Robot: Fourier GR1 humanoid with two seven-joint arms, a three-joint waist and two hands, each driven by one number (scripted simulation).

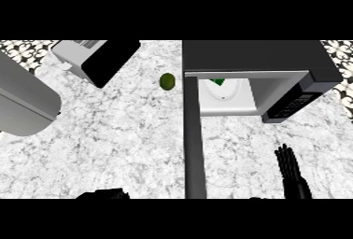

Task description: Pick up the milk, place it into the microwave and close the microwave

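Grey vessel (pixel 24 100): sitting on the worktop (pixel 124 135) far to the left of the microwave (pixel 255 53), taking no part in my job.
Toaster (pixel 93 58): lying well left of the microwave, near the back of the worktop.
Left hand (pixel 103 193): showing only as a dark shape at the near edge, left of the microwave's door (pixel 194 140); I cannot tell whether it is apart or together.
Green fruit (pixel 167 80): lying just left of the microwave's door, not touching it.
Door: standing swung wide open, reaching from the microwave's left front corner out toward me, seen edge-on. I am judging this to be the step left: it is not yet closed.
Milk (pixel 224 93): sitting inside the microwave's open cavity, with only a green part of it showing, toward the left side. I am judging the picking up and placing as done.
Right hand (pixel 293 175): resting in front of the microwave's right part, near me, well apart from the door, with its fingers straight and pointing away. It is holding nothing.
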